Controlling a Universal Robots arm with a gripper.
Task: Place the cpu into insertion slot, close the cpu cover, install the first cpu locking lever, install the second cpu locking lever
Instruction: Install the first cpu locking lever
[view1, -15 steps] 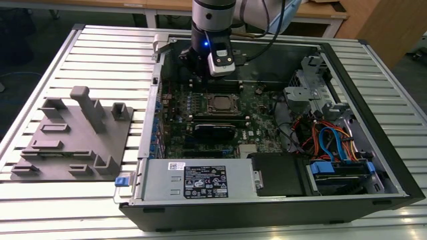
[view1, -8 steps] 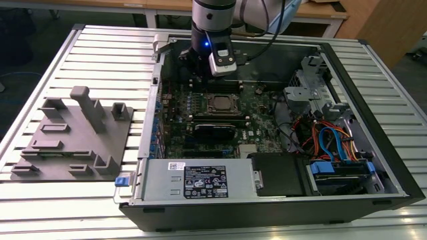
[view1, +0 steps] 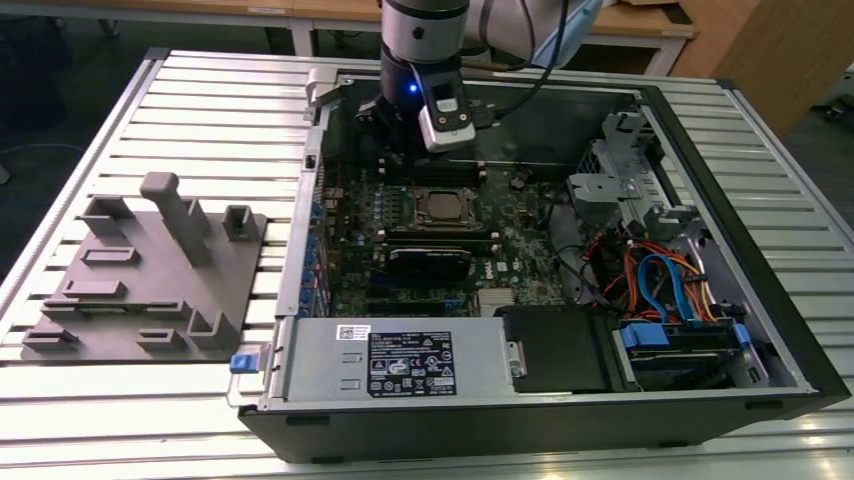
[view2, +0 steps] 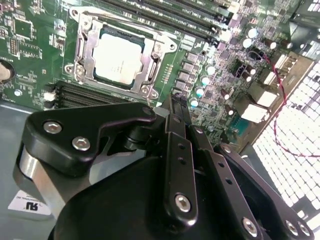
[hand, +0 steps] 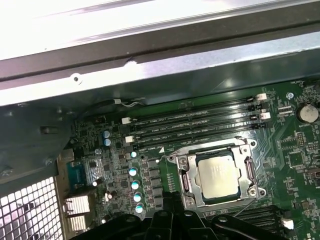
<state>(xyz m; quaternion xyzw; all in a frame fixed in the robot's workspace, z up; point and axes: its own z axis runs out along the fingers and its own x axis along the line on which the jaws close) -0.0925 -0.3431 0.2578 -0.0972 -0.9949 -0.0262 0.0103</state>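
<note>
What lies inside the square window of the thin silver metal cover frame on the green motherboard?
The pale silver square chip shows through the cover frame. Whatever lies beneath the chip is covered.

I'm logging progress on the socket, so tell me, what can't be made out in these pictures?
Under the cpu: covered by it, in both wrist views.
Cover latching: too small in the exterior view.
Board behind the gripper: blocked in the second wrist view.
</note>
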